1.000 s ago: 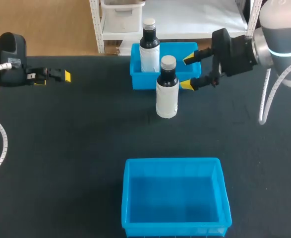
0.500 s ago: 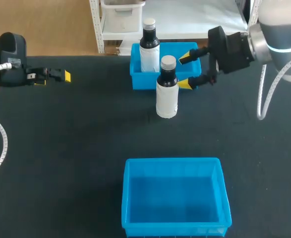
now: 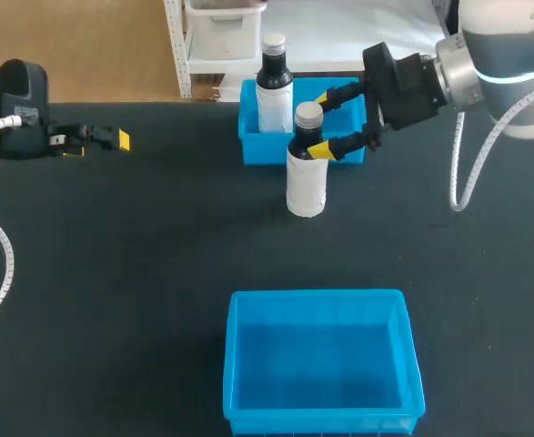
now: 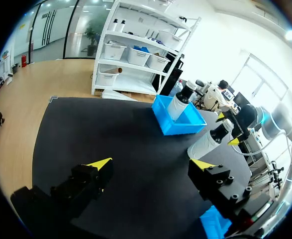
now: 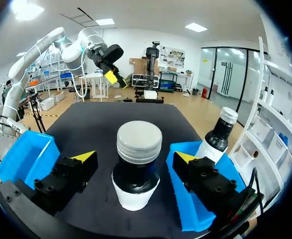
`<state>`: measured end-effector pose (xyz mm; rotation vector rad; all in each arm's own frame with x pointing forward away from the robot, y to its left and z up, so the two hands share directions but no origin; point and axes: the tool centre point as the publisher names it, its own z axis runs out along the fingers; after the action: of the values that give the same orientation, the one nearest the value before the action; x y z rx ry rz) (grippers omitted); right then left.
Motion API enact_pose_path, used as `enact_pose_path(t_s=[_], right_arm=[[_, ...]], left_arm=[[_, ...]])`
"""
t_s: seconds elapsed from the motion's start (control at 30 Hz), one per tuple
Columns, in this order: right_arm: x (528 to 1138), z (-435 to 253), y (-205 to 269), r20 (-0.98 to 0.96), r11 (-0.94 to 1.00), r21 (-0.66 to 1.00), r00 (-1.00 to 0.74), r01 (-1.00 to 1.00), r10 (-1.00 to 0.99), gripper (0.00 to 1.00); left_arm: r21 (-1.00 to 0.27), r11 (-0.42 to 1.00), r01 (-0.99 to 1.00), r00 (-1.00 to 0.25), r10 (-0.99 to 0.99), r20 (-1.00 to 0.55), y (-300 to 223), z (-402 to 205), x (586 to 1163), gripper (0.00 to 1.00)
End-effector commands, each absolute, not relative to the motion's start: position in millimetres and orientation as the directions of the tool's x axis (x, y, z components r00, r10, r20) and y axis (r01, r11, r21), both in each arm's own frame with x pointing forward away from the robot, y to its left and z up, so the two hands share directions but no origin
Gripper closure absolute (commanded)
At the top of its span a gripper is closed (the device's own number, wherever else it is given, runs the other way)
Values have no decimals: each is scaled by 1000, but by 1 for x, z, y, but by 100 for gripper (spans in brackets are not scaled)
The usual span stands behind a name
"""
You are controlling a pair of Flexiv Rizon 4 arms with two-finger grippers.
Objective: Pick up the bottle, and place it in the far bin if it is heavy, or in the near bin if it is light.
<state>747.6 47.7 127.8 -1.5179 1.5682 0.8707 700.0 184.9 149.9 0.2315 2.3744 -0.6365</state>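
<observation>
A dark bottle (image 3: 307, 168) with a white label and grey cap stands upright on the black table, just in front of the far blue bin (image 3: 265, 148). My right gripper (image 3: 323, 124) is open, one yellow-tipped finger on each side of the bottle's neck, with gaps showing. In the right wrist view the bottle (image 5: 136, 172) stands between the open fingers of that gripper (image 5: 135, 157). The near blue bin (image 3: 321, 297) holds nothing. My left gripper (image 3: 112, 139) hangs at the far left, its fingers open on nothing in its own view (image 4: 150, 164).
A second, similar bottle (image 3: 273, 86) stands upright inside the far bin, to the left of the right gripper's far finger. Wide black table surface lies between the two bins and toward the left arm.
My right gripper has moved left, from beside the bottle to straddling its neck, and stays open. The bottle and the left arm have not moved.
</observation>
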Motion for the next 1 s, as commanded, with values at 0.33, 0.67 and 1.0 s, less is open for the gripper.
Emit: enact_pose_path(t_s=[0.33,0.67,1.0], right_arm=[[756,128,56,-873,25,-22,7,-999,-488,0],[753,128,61,-869,14,-8,0,-1000,-496,0],[752,124,63,-862,7,6,-9,-1000,-508,0]], left_arm=[[-383,866,321,-767,0,-642,185,150,700,0],[-383,866,321,-767,0,-642,185,150,700,0],[-383,866,321,-767,0,-642,185,150,700,0]])
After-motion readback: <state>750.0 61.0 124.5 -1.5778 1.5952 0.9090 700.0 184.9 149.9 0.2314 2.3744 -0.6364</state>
